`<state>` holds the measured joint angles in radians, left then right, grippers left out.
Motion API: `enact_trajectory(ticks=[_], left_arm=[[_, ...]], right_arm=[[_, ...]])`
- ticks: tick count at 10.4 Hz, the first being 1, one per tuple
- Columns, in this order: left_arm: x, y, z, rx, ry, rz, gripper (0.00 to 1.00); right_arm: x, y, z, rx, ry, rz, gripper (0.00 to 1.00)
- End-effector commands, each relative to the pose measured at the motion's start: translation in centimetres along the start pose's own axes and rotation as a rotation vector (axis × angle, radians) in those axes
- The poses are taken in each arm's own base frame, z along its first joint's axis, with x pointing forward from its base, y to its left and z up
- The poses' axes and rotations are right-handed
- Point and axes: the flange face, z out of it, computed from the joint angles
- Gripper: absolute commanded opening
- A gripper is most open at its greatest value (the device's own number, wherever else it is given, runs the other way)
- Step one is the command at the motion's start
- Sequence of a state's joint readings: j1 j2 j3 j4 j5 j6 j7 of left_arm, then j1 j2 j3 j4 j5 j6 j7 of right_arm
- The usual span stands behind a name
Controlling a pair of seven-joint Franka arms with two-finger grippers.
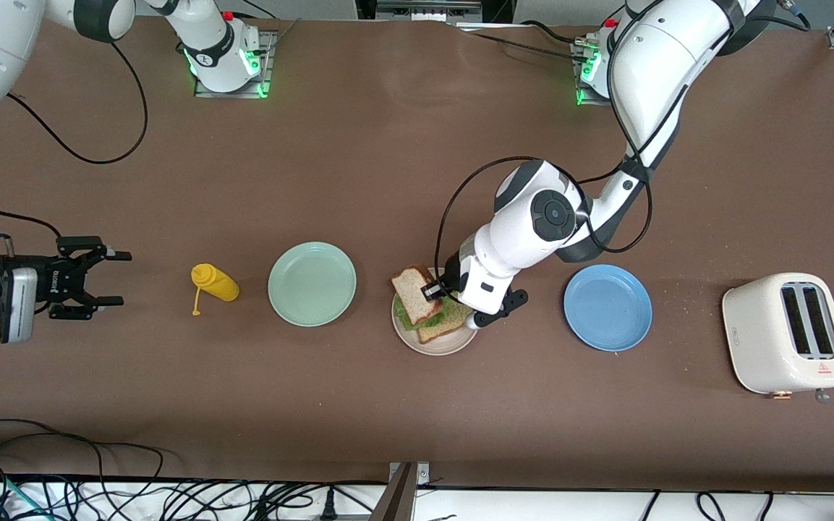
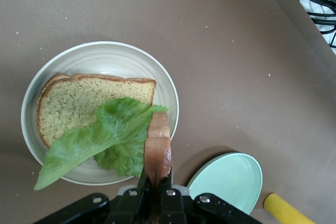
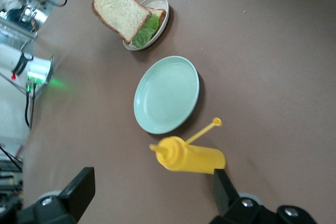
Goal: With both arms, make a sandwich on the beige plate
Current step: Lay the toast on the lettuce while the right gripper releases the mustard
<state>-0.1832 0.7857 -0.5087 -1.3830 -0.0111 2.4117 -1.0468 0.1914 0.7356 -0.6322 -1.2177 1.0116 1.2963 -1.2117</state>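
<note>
The beige plate (image 1: pixel 448 349) holds one brown toast slice (image 1: pixel 451 320) with a green lettuce leaf (image 1: pixel 405 317) lying on it. My left gripper (image 1: pixel 435 290) is shut on a second toast slice (image 1: pixel 415 292) and holds it tilted over the plate and the lettuce. In the left wrist view the held slice (image 2: pixel 158 148) shows edge-on between the fingers of the gripper (image 2: pixel 157 179), above the lettuce (image 2: pixel 105 135), the lower toast (image 2: pixel 76 106) and the plate (image 2: pixel 105 56). My right gripper (image 1: pixel 116 277) is open and empty at the right arm's end of the table.
A yellow mustard bottle (image 1: pixel 216 283) lies between the right gripper and a mint-green plate (image 1: pixel 312 284). A blue plate (image 1: pixel 607 307) sits beside the beige plate toward the left arm's end, then a white toaster (image 1: pixel 785 334). Cables run along the table's near edge.
</note>
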Motion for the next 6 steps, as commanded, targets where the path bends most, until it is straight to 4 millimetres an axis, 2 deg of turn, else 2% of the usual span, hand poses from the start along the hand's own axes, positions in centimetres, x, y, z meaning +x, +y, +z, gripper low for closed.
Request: enact_trajectory(ticks=[1, 3, 4, 5, 6], left_arm=[[1.2, -0.4, -0.1, -0.002, 0.014, 0.001, 0.00], [1.3, -0.3, -0.4, -0.005, 0.019, 0.001, 0.00], [1.2, 0.0, -0.8, -0.012, 0.024, -0.003, 0.00], [1.0, 0.0, -0.5, -0.008, 0.020, 0.000, 0.00], [0.8, -0.2, 0.0, -0.002, 0.016, 0.008, 0.00]], right_arm=[[4.0, -3.0, 0.6, -0.050, -0.034, 0.257, 1.00], [7.6, -5.4, 1.4, -0.099, -0.025, 0.434, 1.00], [8.9, -6.8, 1.8, -0.100, -0.020, 0.521, 1.00], [9.7, -8.2, 1.5, -0.101, -0.013, 0.547, 1.00], [10.0, -9.7, 0.3, -0.102, -0.003, 0.531, 1.00]])
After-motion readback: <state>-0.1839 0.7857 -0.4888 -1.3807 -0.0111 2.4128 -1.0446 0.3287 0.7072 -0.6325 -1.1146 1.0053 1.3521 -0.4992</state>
